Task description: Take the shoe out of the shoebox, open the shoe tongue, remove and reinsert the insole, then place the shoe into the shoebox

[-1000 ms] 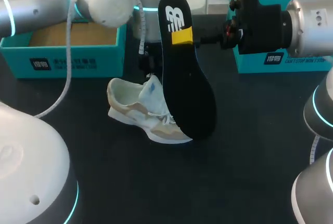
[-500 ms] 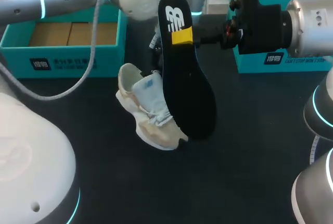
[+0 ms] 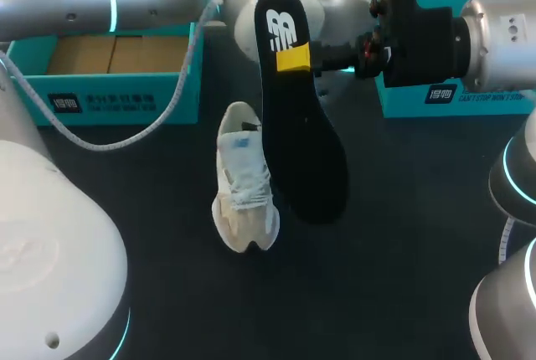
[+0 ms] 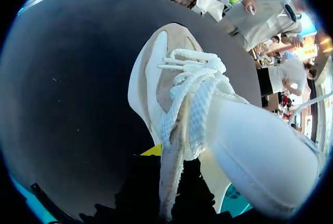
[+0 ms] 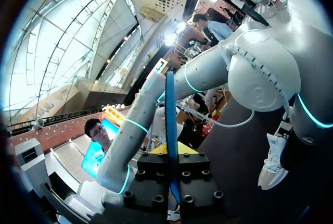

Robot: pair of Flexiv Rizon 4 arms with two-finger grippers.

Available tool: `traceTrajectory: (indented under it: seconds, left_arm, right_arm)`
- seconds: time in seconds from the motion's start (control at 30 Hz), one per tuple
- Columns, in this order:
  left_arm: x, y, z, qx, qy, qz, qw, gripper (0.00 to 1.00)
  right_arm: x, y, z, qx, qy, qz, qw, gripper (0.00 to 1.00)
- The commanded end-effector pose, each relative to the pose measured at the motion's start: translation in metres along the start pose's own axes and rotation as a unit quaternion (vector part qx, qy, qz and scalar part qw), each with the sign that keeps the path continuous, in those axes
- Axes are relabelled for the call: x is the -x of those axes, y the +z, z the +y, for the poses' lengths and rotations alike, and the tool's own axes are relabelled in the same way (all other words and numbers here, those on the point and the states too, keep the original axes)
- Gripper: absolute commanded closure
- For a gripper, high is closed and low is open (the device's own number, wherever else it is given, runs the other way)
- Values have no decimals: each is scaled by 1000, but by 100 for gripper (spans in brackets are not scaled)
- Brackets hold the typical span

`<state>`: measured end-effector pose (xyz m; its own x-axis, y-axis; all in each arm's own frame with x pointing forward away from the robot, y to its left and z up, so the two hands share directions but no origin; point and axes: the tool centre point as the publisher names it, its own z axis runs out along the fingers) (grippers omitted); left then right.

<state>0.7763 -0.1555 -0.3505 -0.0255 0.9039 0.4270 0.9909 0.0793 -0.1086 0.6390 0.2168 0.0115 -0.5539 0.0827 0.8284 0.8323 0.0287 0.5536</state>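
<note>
Right gripper (image 5: 170, 150) is clamped on the black insole (image 3: 301, 134), held edge-on with its white logo showing. The shoe (image 4: 171, 88) stretches ahead of the left gripper (image 4: 158, 156), which holds it.

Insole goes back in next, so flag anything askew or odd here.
Nothing looks damaged or spilled. The insole hangs upright in the air, pinched edge-on in the right gripper and fully out of the shoe. The shoe's laces sit loose and bunched.
</note>
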Motion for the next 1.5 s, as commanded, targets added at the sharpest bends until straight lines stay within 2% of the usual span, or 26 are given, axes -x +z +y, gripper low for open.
traceTrajectory:
  seconds: [0.03,0.27,0.57,0.8,1.13,1.3,1.5]
  left_arm:
    - [2,-1,0,34,43,-35,998,100]
    - [16,-6,2,28,56,-42,997,100]
    - [51,-14,5,35,43,-50,997,100]
    - [71,-17,7,11,18,-60,998,100]
    - [69,-1,-10,-10,4,-52,999,100]
    - [67,4,-20,-7,2,-46,999,100]
    - [69,16,-21,-18,20,-36,999,100]
  right_arm:
    - [0,4,0,1,1,-2,1000,100]
    - [0,4,0,1,1,-2,1000,100]
    - [0,4,0,1,1,-2,1000,100]
    - [0,4,0,1,1,-2,1000,100]
    - [0,4,0,1,1,-2,1000,100]
    - [0,4,0,1,1,-2,1000,100]
    - [0,4,0,1,1,-2,1000,100]
